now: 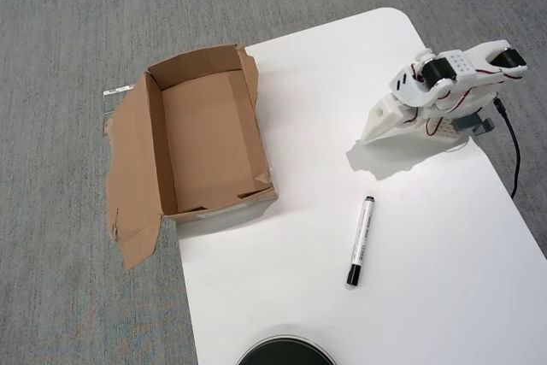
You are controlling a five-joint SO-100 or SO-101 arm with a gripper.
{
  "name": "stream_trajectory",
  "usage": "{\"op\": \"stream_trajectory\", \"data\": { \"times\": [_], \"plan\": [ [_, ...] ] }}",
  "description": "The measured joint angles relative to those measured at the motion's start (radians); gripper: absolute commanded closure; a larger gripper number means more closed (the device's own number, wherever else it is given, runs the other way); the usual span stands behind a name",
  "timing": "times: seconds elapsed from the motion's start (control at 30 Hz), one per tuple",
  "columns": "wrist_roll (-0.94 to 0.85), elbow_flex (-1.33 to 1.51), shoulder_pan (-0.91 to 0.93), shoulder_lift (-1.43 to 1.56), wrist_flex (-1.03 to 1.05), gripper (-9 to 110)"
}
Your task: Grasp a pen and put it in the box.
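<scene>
The pen (pixel 361 241) is a slim white marker lying flat on the white table, its black cap toward the near edge and its small black end pointing away. The box (pixel 209 138) is open brown cardboard with ragged flaps; it stands at the table's left edge, overhangs the carpet, and is empty inside. My gripper (pixel 373 132) sits folded at the arm's base at the upper right, its white jaws pressed together into one wedge with nothing held. It is well above the pen in the picture and does not touch it.
A round black object (pixel 285 354) pokes in at the bottom edge. A black cable (pixel 513 153) runs down from the arm at the right. The white table (pixel 444 297) ends in grey carpet (pixel 68 40) on the left and top.
</scene>
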Motion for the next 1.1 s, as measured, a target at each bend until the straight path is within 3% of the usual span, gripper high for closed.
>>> {"op": "stream_trajectory", "data": {
  "times": [0.77,1.1],
  "plan": [
    [0.005,-0.419,-0.081,-0.135,0.044,101],
    [0.005,-0.655,-0.115,-0.437,-0.393,101]
  ]
}}
